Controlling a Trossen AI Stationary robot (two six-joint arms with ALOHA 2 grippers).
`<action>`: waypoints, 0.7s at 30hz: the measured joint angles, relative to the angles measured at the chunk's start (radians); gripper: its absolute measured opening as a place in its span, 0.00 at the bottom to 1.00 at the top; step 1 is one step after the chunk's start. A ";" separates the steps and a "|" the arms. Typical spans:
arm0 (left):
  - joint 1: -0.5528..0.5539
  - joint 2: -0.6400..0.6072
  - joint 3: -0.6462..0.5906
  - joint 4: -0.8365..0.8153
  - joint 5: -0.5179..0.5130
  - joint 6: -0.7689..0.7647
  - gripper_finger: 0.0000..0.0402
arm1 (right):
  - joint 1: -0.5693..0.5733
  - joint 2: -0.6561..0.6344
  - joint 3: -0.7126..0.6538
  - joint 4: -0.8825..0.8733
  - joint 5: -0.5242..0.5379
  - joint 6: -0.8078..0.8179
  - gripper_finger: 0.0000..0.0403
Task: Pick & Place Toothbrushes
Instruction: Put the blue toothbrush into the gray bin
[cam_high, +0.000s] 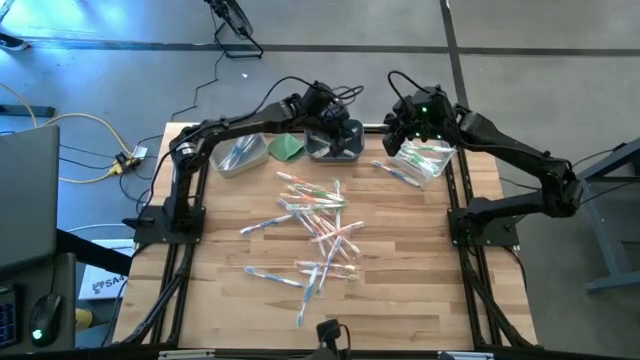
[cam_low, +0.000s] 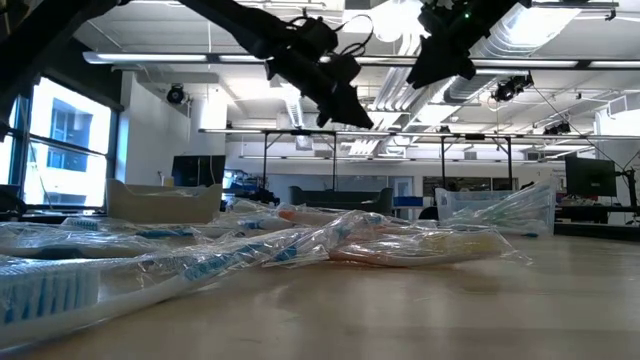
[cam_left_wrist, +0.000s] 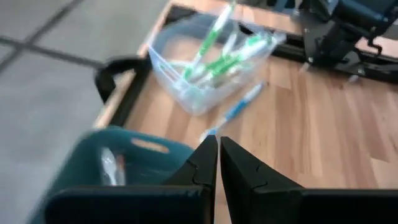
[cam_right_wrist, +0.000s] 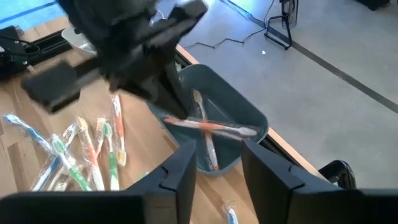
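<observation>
Many toothbrushes lie in a loose pile in the middle of the wooden table. At the far edge stand a clear bin with blue ones, a teal bin with pink-orange ones lying crossed in it, and a clear bin with green ones. A single blue toothbrush lies flat beside that last bin. My left gripper hangs shut and empty over the teal bin. My right gripper hovers open and empty to the right of the teal bin, pointing at it.
A folded green cloth lies between the left clear bin and the teal bin. Black frame rails run along the table's sides. Bare wood lies near the front edge. In the right wrist view my left arm looms above the teal bin.
</observation>
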 joint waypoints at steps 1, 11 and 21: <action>0.001 -0.008 0.001 0.001 0.000 0.004 0.04 | 0.000 0.000 0.000 0.000 0.000 -0.008 0.27; 0.026 -0.084 0.000 -0.036 0.015 0.025 0.04 | 0.000 0.000 0.000 0.001 -0.081 -0.063 0.11; 0.023 -0.090 0.000 -0.024 0.034 0.030 0.01 | 0.000 0.000 0.000 0.007 -0.127 -0.088 0.07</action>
